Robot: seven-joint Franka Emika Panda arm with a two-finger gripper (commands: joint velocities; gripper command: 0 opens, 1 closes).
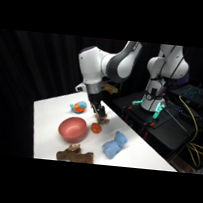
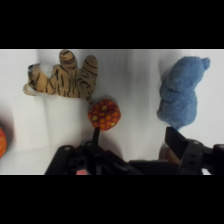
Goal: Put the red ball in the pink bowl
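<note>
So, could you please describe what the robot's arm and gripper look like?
The arm is glossy white with rounded segments and dark grey joint bands. Its gripper is small and dark; the wrist view shows black linkage at its base. A second white piece is the same arm's base.

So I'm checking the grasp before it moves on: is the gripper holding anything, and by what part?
Nothing is held. The gripper is open just above the red ball, which lies on the table just ahead of one fingertip, untouched as far as can be seen.

The white table (image 1: 51, 109) stood against black drapery (image 1: 38, 58) — the room beyond it dark. At right, dark equipment (image 1: 167, 126) carried a teal-green glow (image 1: 156, 107) and yellow cables (image 1: 193, 118).
</note>
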